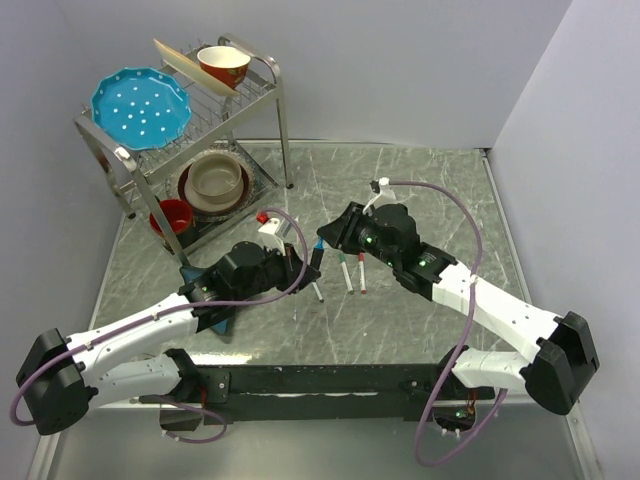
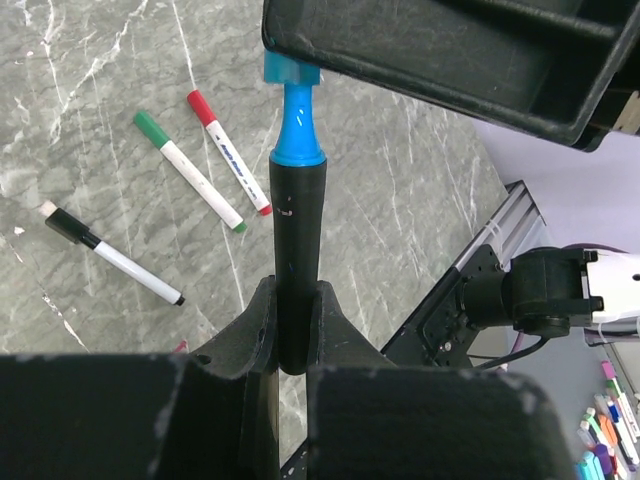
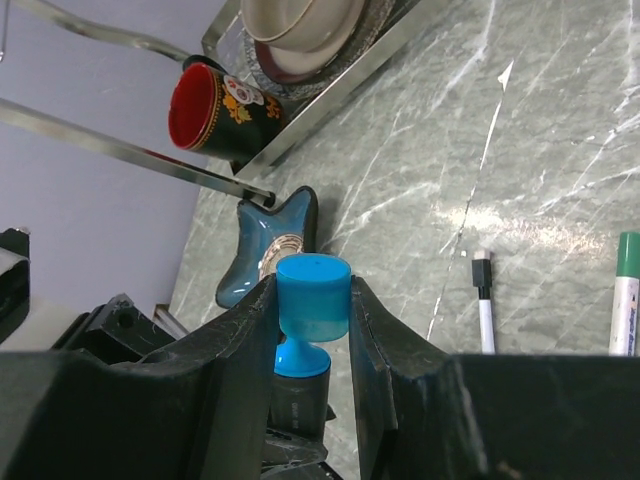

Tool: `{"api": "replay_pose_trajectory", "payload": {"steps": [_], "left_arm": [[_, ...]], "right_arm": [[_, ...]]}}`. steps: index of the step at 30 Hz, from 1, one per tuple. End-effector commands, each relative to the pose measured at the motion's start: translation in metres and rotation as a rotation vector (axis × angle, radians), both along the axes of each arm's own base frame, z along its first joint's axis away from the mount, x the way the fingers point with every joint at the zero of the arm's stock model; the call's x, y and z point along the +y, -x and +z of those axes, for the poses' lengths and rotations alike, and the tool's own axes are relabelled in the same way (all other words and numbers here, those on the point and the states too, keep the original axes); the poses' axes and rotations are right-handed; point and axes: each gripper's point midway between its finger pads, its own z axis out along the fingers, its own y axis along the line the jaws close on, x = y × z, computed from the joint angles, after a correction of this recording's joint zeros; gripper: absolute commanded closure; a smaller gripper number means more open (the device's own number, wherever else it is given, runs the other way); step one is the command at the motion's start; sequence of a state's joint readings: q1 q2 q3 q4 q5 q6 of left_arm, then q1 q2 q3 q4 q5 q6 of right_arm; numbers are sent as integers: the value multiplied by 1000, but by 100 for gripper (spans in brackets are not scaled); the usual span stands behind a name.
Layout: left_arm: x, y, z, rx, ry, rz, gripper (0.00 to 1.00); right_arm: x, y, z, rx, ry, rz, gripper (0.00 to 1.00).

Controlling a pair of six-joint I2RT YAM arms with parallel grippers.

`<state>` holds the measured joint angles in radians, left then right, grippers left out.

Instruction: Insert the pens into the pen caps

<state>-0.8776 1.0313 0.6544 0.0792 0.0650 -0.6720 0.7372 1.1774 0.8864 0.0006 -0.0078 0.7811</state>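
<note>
A dark, thick pen stands gripped at its lower end between the fingers of my left gripper, which is shut on it. Its other end carries a blue pen cap, and my right gripper is shut on that cap with one finger on each side. In the top view the left gripper and the right gripper meet tip to tip above the table's middle. Three white pens lie on the marble: one green-capped, one red-capped, one black-capped.
A metal dish rack at the back left holds a blue plate, bowls and a red mug. A blue star-shaped dish lies under the left arm. The three loose pens lie just below the grippers.
</note>
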Motion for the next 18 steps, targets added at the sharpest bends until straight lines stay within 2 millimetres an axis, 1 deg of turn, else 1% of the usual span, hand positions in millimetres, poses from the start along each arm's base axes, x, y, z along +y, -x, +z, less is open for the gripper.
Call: {"api": "replay_pose_trajectory", "payload": {"steps": [1, 4, 7, 10, 14, 15, 18], "left_arm": [[-1, -3, 17, -57, 30, 0, 99], [1, -5, 19, -66, 25, 14, 99], [0, -9, 22, -74, 25, 21, 99], [-3, -12, 28, -87, 30, 23, 99], [-5, -16, 36, -106, 36, 32, 99], [-5, -17, 37, -108, 34, 34, 99], [-5, -18, 44, -130, 43, 37, 99]], "right_arm": [[5, -9, 33, -69, -41, -14, 100], [7, -4, 33, -63, -50, -2, 100], [7, 5, 26, -51, -52, 13, 100], [9, 16, 10, -13, -32, 32, 100], [16, 31, 1, 9, -29, 65, 100], [15, 34, -5, 26, -13, 64, 100], [15, 40, -12, 38, 9, 59, 100]]}}
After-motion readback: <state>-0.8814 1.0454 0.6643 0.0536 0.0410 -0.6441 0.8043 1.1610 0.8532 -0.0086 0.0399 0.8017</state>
